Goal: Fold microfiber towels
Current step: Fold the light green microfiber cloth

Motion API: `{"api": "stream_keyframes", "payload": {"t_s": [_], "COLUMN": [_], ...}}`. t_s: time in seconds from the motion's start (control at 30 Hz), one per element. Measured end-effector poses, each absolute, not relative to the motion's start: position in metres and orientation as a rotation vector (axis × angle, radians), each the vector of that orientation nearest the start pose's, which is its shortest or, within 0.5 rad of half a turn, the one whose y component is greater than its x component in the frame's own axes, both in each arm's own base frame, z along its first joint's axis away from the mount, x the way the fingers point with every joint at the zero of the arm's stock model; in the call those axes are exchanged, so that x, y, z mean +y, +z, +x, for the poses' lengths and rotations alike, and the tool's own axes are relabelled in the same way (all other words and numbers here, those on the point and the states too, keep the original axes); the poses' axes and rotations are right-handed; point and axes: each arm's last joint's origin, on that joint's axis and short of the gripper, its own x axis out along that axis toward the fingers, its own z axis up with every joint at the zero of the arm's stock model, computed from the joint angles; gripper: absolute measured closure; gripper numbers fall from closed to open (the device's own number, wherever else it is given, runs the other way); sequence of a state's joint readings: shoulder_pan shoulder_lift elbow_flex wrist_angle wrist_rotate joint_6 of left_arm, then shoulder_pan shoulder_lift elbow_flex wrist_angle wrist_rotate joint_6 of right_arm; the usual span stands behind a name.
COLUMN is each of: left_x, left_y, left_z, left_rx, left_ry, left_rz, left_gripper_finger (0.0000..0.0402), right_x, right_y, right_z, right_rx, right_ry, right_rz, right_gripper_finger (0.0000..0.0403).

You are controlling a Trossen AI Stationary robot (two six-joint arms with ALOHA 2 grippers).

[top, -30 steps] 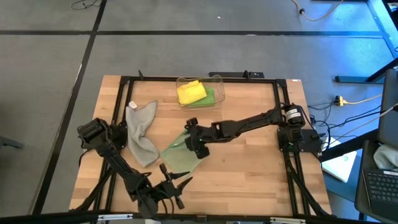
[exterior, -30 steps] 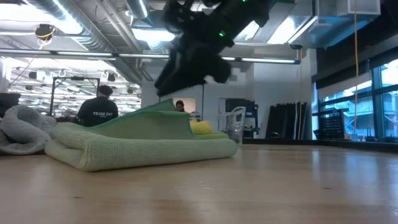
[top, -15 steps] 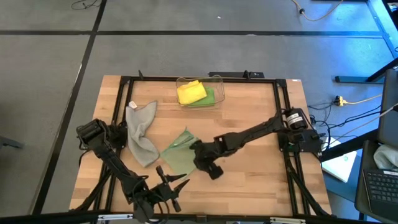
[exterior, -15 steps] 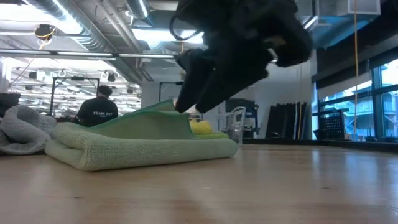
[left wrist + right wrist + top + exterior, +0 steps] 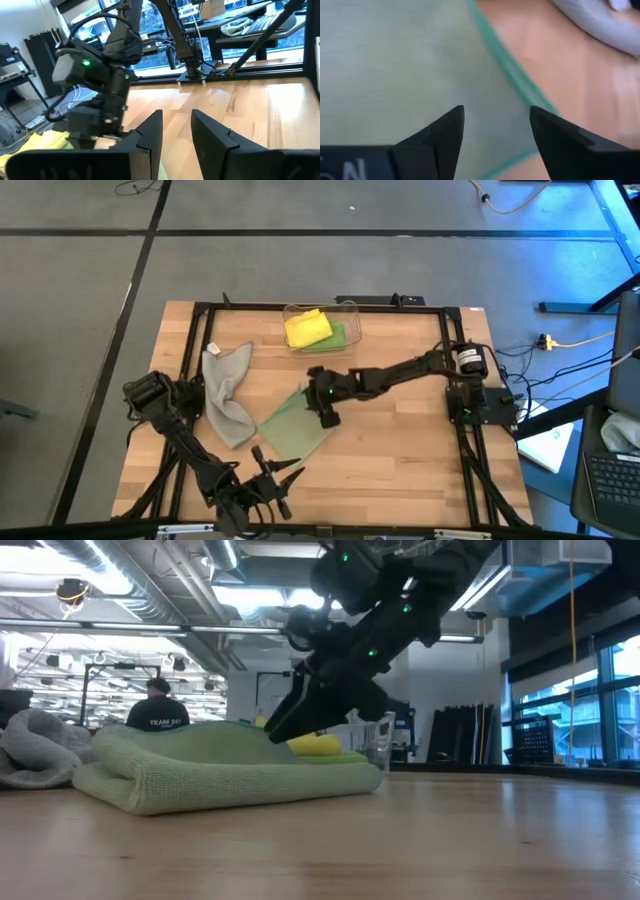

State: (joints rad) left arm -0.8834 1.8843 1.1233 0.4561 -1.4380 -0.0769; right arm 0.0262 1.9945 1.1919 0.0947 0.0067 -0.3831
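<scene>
Over the pale sage green towel (image 5: 293, 430) lying folded mid-bench, the right end effector (image 5: 327, 415) hovered wide and empty, suggesting its fold was being finished, while the left end effector (image 5: 283, 475) waited narrowly parted near the front edge.

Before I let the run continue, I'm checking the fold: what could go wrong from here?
1. The right gripper hovers with open jaws over the pale sage green microfiber towel's far corner; closing there might drag the fold open.
2. The crumpled grey microfiber towel lies right beside it, so a sweep could snag it.
3. The left gripper waits near the sage towel's front edge.
</scene>
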Motion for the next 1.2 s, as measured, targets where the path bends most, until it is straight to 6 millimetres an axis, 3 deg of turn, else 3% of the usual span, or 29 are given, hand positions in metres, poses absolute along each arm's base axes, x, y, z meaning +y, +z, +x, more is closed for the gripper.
{"api": "stream_keyframes", "payload": {"t_s": [0.13,0.3,0.5,0.63,0.93,1.07,1.2], "left_x": [-0.281,-0.281,-0.281,-0.279,-0.276,-0.276,-0.275], "left_y": [0.208,0.208,0.208,0.208,0.207,0.207,0.207], "left_z": [0.271,0.271,0.271,0.273,0.276,0.276,0.277], "left_rx": [0.104,0.104,0.104,0.104,0.108,0.109,0.11], "left_ry": [0.552,0.551,0.55,0.553,0.545,0.546,0.549], "left_rz": [0.208,0.208,0.207,0.2,0.192,0.195,0.195], "left_gripper_finger": [0.0308,0.0308,0.0308,0.0308,0.0308,0.0308,0.0308], "right_x": [-0.002,0.012,0.021,0.011,-0.001,0.005,0.012], "right_y": [0.147,0.148,0.151,0.143,0.098,0.101,0.123], "right_z": [0.416,0.416,0.425,0.433,0.435,0.436,0.44], "right_rx": [0.69,0.667,0.55,0.493,0.614,0.582,0.469], "right_ry": [0.142,0.261,0.209,0.057,0.048,0.053,0.038], "right_rz": [-0.313,-0.274,-0.357,-0.429,-0.442,-0.447,-0.478], "right_gripper_finger": [0.0173,0.0173,0.0173,0.0173,0.0173,0.0173,0.0173]}}
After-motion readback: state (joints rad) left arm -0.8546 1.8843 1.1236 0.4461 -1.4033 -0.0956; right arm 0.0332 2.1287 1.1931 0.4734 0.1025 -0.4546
